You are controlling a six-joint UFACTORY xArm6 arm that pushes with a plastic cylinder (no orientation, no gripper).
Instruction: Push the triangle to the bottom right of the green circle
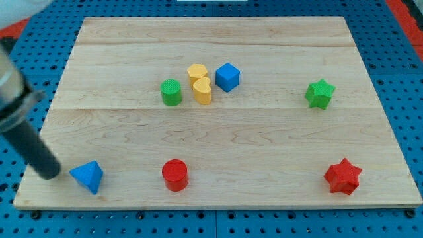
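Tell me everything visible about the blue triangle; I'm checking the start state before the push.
The blue triangle is a small, solid blue wedge-shaped block with a finely ribbed, plastic-looking surface. It lies flat on the wooden board near the view's bottom-left corner, one corner pointing toward the view's bottom. My tip sits just to its left, very close; whether they touch is unclear. No other block touches it; the red cylinder stands apart to its right.

no readable text, labels, numbers or signs anywhere

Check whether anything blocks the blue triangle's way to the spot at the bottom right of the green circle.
Nothing sits between my tip and the blue triangle. The red cylinder lies well below the straight line toward the green circle.
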